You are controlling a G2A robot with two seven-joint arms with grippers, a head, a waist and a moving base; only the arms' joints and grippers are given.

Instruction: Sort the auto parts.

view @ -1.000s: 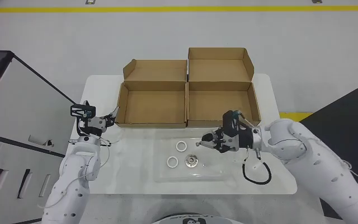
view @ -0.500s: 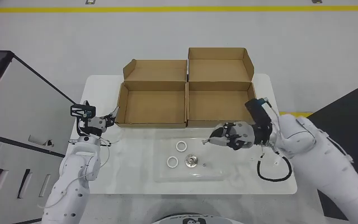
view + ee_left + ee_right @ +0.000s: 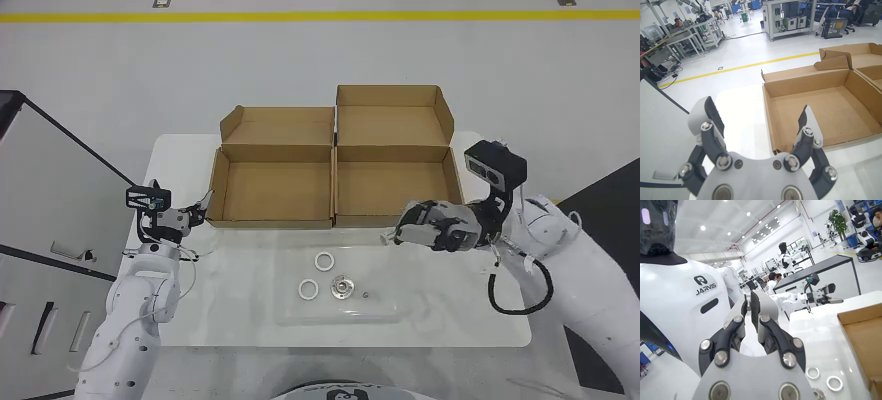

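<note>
Two white rings (image 3: 325, 261) (image 3: 309, 290), a round metal part (image 3: 342, 288) and a tiny piece (image 3: 368, 293) lie on a clear sheet mid-table. My right gripper (image 3: 390, 237) hangs above the table just in front of the right cardboard box (image 3: 395, 190), shut on a small metal part (image 3: 748, 303) pinched between its pads. The rings (image 3: 813, 373) (image 3: 834, 383) lie below it. My left gripper (image 3: 757, 111) stands open with nothing in it, at the near left corner of the left cardboard box (image 3: 819, 111), which has nothing inside.
Both boxes (image 3: 275, 190) sit side by side at the table's back, lids folded away. The clear sheet (image 3: 300, 312) covers the table's middle. A dark-edged panel (image 3: 60, 200) stands left of the table.
My right gripper has risen from near the parts and swung right and back toward the right box, wrist turning, small part still held. The left arm has not moved.
</note>
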